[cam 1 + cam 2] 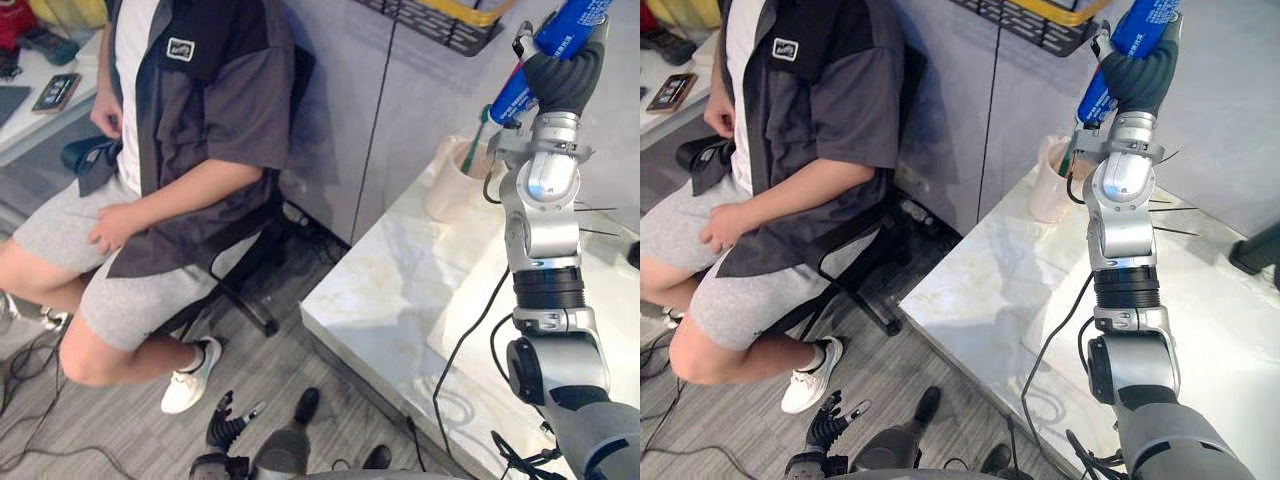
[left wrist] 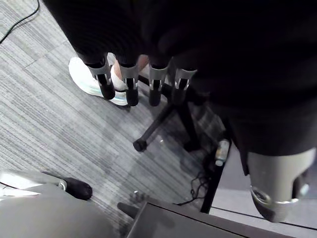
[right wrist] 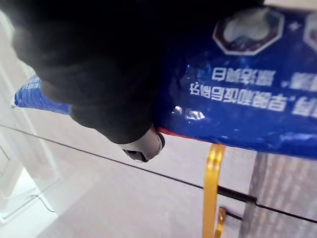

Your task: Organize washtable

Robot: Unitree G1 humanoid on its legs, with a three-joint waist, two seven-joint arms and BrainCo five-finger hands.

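Right hand (image 1: 563, 78) raised high, fingers wrapped round blue tube (image 1: 578, 22); tube tilted, lower end poking out below the hand, above the cup (image 1: 449, 182). Cup stands at back corner of marble surface (image 1: 398, 292), near the wall. Wire rack (image 1: 432, 26) just beside tube's upper end. Left hand (image 1: 228, 424) hangs low over the floor, fingers (image 2: 130, 85) straight, holding nothing. Person (image 1: 190, 120) seated well apart from the surface

Right arm high, right hand (image 1: 563, 75) seemingly tight round a blue tube (image 1: 578, 22); left hand (image 1: 228, 428) low (fingers (image 2: 130, 87) straight).
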